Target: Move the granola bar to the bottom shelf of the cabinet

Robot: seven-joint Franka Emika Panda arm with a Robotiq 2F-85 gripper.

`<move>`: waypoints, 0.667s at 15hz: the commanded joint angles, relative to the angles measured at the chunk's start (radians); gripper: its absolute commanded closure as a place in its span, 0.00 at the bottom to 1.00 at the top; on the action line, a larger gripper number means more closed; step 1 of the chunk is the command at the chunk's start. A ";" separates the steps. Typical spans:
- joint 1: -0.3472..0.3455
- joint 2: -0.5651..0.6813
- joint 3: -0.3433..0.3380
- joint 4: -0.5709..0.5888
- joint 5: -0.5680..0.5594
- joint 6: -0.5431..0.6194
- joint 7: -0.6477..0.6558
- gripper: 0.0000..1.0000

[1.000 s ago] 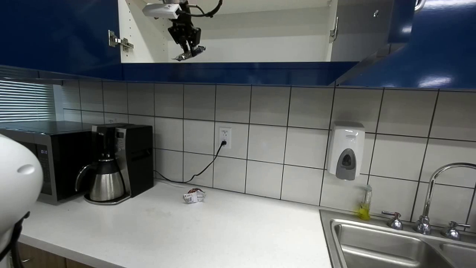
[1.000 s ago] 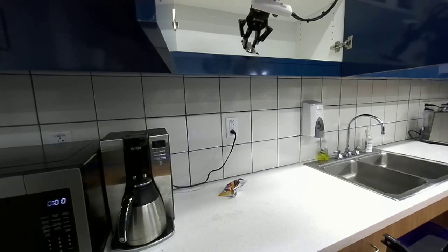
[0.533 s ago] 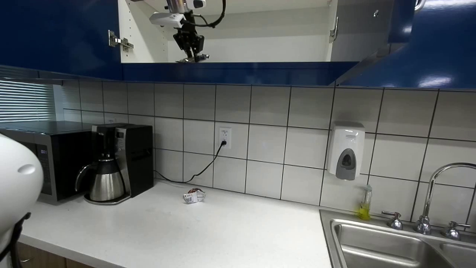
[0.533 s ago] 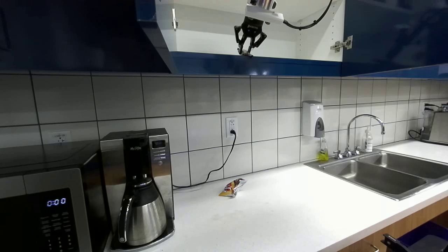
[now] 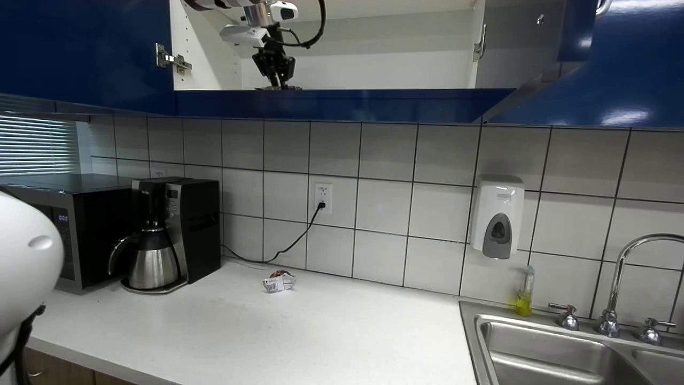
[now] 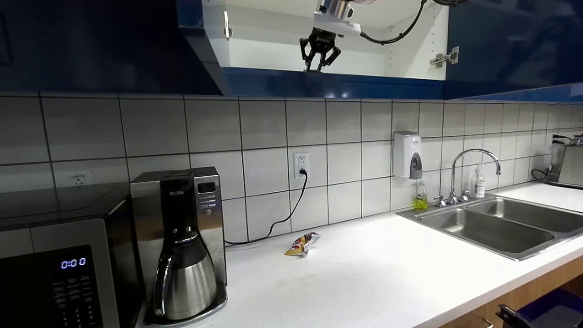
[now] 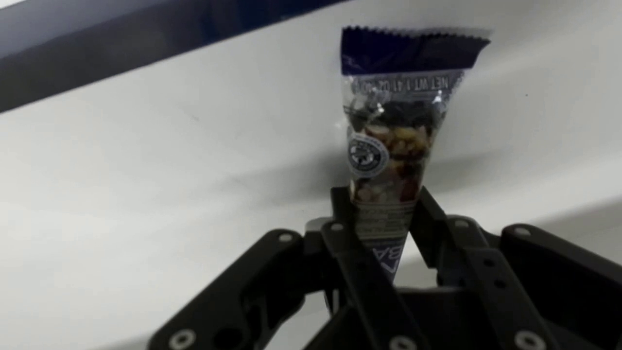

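Slim, flat granola bar (image 7: 396, 146) in clear plastic with a dark-blue crimped end: low over or on the flat white bottom shelf (image 7: 146, 146), left of centre, contact not discernible; long axis aslant to the glossy deep-blue front edge (image 7: 146, 39), crimped end toward that near edge. Black two-fingered claw (image 7: 382, 194): drawn in to the bar's width, gripping both its sides. Step, by judgement: setting down inside the white-lined, deep-blue cabinet (image 5: 342, 103); next move calls for settling the bar, loosening the claw, rising clear.

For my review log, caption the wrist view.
Robotiq gripper holds a granola bar over the cabinet's white bottom shelf.
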 commanded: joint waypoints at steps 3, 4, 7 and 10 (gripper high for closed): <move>0.008 0.050 -0.001 0.069 -0.036 -0.015 0.051 0.32; 0.008 0.054 -0.002 0.072 -0.039 -0.017 0.054 0.26; 0.007 0.059 -0.003 0.079 -0.046 -0.016 0.061 0.02; 0.007 0.058 -0.003 0.082 -0.048 -0.014 0.065 0.00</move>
